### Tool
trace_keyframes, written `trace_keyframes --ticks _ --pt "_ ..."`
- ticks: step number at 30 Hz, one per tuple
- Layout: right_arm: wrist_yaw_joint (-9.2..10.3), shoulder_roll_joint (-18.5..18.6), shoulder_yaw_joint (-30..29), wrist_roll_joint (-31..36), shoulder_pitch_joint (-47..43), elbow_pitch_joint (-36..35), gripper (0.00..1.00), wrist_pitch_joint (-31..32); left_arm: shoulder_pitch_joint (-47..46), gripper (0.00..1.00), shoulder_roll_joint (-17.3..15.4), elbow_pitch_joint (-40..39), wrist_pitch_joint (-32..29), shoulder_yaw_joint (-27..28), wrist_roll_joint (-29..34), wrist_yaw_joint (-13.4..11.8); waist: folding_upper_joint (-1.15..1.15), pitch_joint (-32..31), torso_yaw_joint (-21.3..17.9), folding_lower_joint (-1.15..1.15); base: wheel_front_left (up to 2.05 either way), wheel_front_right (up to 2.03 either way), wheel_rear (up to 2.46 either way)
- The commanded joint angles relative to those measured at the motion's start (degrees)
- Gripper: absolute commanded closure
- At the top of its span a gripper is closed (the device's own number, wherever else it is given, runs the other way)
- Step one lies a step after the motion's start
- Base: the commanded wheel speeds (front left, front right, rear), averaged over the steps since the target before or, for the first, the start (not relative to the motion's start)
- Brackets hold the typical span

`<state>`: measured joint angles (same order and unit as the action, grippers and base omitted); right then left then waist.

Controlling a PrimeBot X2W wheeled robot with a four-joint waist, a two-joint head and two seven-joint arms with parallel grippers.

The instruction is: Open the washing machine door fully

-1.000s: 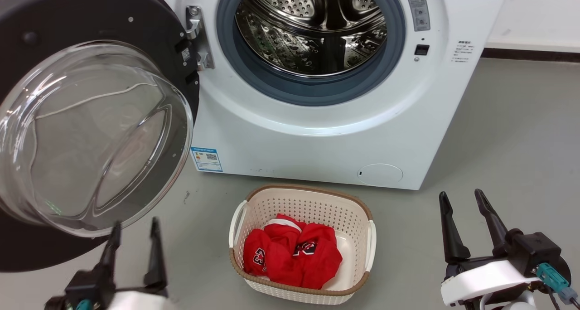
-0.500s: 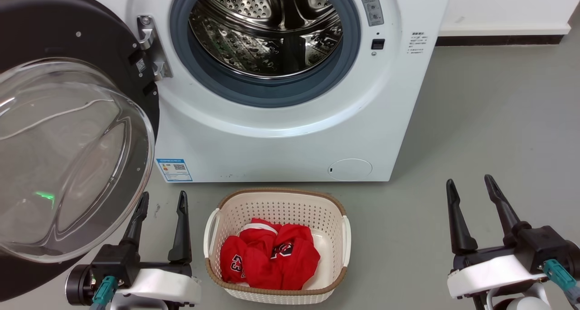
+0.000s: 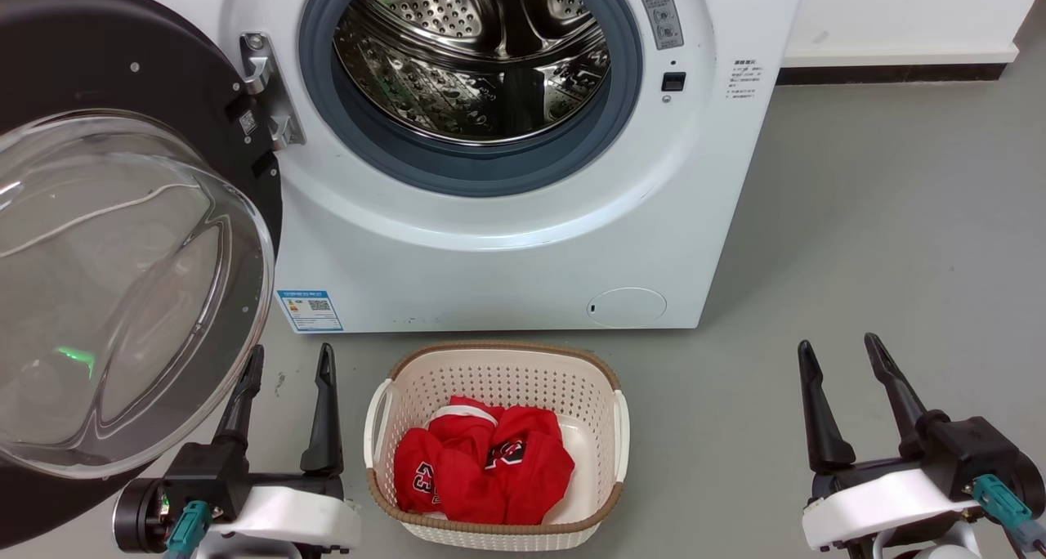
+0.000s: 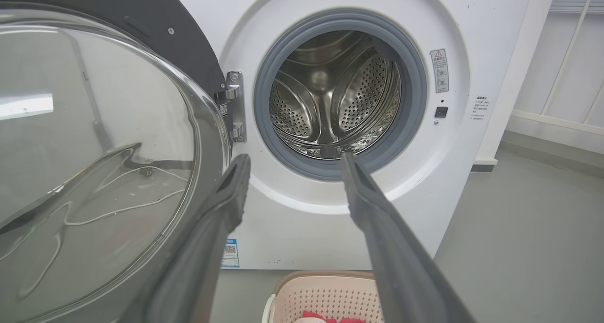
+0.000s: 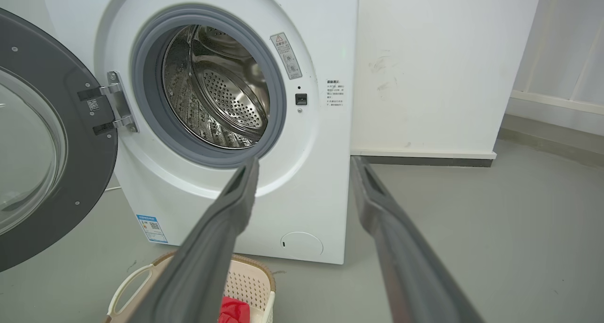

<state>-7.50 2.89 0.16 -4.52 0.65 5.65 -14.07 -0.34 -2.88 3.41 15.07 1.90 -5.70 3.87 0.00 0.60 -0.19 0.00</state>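
The washing machine door point(image 3: 122, 240) stood wide open to the left of the washing machine point(image 3: 507, 248), carried on a steel hinge point(image 3: 263, 93) at the left edge of the machine's opening. Its inner face and clear glass bowl were turned outward, and the steel drum point(image 3: 474, 52) lay fully exposed. By that angle the door looked at or very near its full swing.

The left gripper point(image 3: 291, 351) hovered low before the machine's lower left corner, its fingers apart and empty. It was just beside the door's lower rim; whether it touched could not be told. The right gripper point(image 3: 838, 342) hung low off the machine's right front corner, its fingers likewise spread on nothing, well apart from the door. A white laundry basket point(image 3: 498, 348) holding a red garment point(image 3: 482, 469) sat on the floor directly in front of the machine.

The door is probably stiff and fairly heavy, free to move only about its hinge. Its glossy black face and domed glass would be slippery, and the bowl offers no purchase. Any last nudge would best go on the black rim farthest from the machine, pressed gently so the hinge is not forced past its stop
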Motion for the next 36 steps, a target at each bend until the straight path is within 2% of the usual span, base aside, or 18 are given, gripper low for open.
trace_keyframes --ticks 1,12,13,16,36 --pt "0.02 -0.06 0.04 -0.01 -0.19 0.11 0.00 -0.13 0.46 0.00 0.00 -0.16 0.13 0.05 0.33 -0.16 0.00 0.00 -0.04 0.00 0.00 0.00 0.00" --pt "0.02 -0.06 0.09 -1.13 0.11 0.44 0.00 -0.47 0.14 0.00 0.01 0.04 0.13 0.16 0.40 0.38 0.00 0.16 -0.07 0.00 0.00 0.00 0.00" --pt "0.00 0.00 0.07 -0.76 0.03 0.40 1.00 -0.10 0.07 1.00 0.00 0.09 0.00 0.10 -0.02 0.20 0.00 0.16 -0.07 0.00 0.00 0.00 0.00" --pt "0.00 -0.01 0.18 -0.97 -0.60 1.84 1.00 0.00 0.56 1.00 0.10 1.91 -0.40 0.15 -0.37 0.20 0.00 0.16 -0.07 0.00 0.00 0.00 0.00" --pt "0.00 1.01 -0.30 -24.52 1.10 3.36 1.00 4.25 -1.27 1.00 0.06 4.13 -5.89 1.34 -22.61 1.12 0.00 0.07 -0.03 0.00 0.00 0.00 0.00"
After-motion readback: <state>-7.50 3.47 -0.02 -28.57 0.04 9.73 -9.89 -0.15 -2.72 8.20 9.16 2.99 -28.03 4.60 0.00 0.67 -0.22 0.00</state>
